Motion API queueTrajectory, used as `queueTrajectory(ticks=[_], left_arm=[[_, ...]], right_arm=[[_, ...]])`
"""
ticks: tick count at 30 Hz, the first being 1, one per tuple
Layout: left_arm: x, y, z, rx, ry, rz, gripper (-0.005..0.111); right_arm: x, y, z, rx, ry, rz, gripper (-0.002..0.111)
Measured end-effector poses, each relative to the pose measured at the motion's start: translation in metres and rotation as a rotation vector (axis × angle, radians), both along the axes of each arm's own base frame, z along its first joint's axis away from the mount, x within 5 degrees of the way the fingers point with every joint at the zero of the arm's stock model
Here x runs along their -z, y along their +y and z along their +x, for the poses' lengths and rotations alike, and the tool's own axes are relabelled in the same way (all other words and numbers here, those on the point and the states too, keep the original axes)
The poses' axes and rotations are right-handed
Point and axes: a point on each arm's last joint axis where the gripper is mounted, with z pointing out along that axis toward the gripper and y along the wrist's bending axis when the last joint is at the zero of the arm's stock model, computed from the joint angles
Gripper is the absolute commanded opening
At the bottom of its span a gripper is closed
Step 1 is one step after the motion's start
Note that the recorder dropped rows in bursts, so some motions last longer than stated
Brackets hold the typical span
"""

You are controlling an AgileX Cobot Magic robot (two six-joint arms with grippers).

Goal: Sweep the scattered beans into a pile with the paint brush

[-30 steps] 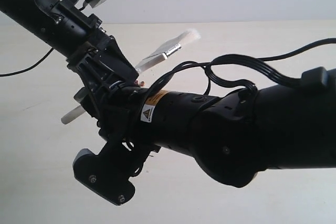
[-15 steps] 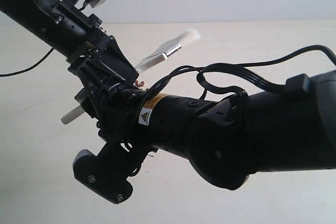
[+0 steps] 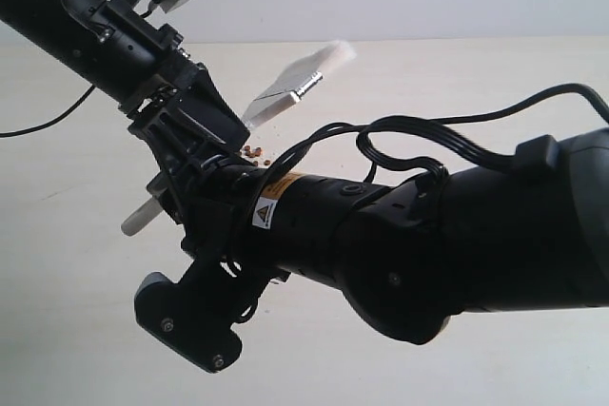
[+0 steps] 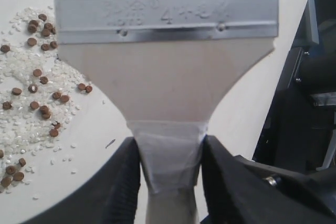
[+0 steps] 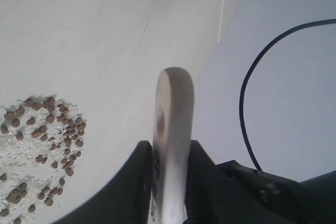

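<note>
Paint brush in the pinch of left gripper and right gripper, beans beside, black arms in front

Left arm and right arm noted as matte black tubes. Flat black cable seen looped. White label marked with a yellow warning triangle. Black bracket set with silver screws. Left gripper moulded in black.

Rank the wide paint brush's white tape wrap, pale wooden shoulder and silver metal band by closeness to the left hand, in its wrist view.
1. White tape wrap: clamped in the left hand.
2. Pale wooden shoulder: just beyond the grip.
3. Silver metal band: farthest along the paint brush.
</note>
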Motion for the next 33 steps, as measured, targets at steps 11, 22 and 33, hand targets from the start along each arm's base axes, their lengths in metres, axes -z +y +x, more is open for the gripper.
queueTrajectory(ticks=[11, 22, 33], left_arm=[[0.0000, 0.0000, 0.0000, 0.001, -0.001, 0.000, 0.004], [-0.0009, -0.0008, -0.0002, -0.003, 0.007, -0.011, 0.058], [-0.0055, 0.0032, 0.0061, -0.025, -0.006, -0.024, 0.063]], right_arm=[[0.0000, 0.0000, 0.0000, 0.000, 0.000, 0.000, 0.000], [-0.0003, 0.0002, 0.0000, -0.004, -0.006, -0.001, 0.000], [-0.0009, 0.0003, 0.0004, -0.002, -0.013, 0.004, 0.000]])
